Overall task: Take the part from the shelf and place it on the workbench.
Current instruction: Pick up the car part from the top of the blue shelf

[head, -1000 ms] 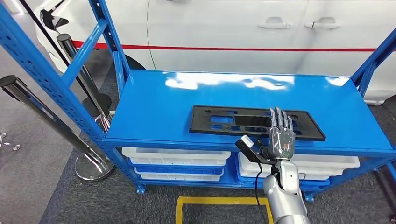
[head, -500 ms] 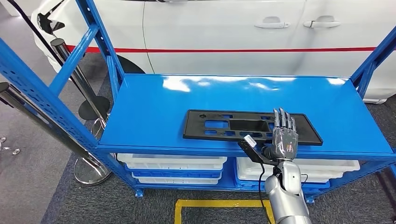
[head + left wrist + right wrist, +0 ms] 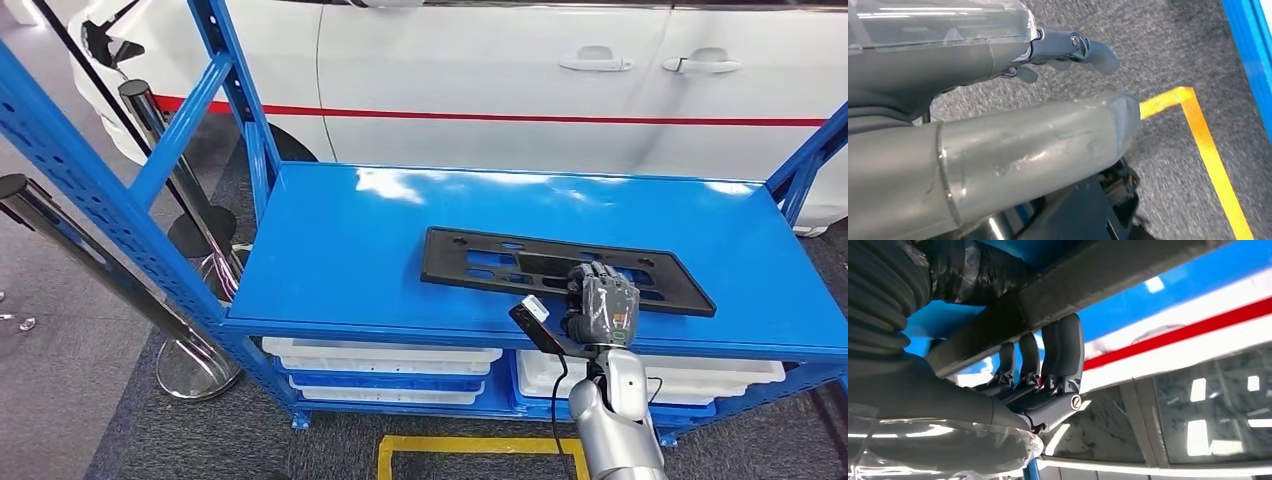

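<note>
**Right hand curled over the near edge of the black part on the shelf**

The part [image 3: 565, 271], a long flat black panel with several cut-outs, lies on the top board of the blue shelf [image 3: 350, 250], close to the front edge and slightly skewed. The right hand [image 3: 600, 305] sits over the panel's near long side, towards its right half, and hides a stretch of that edge in the head view. The right wrist view shows the dark fingers [image 3: 1063, 352] bent up and hooked against the panel's rim [image 3: 1088, 285], with the ribbed cover and thumb on the other side of it, so the hand grips the part; how much of the thumb touches is hidden by the cover. Whether the panel has lifted off the board cannot be made out.

The left hand [image 3: 1068, 47] hangs beside the body above grey carpet and a yellow floor line [image 3: 1208, 150]. Its fingers look open and nearly straight with nothing in them, but much of it is cut off behind the thumb, so its state is uncertain.

White bins [image 3: 380, 360] sit on the lower level, partly hidden by the shelf lip. A white car with a red stripe [image 3: 560, 118] stands behind, cut off by the frame's top.
</note>
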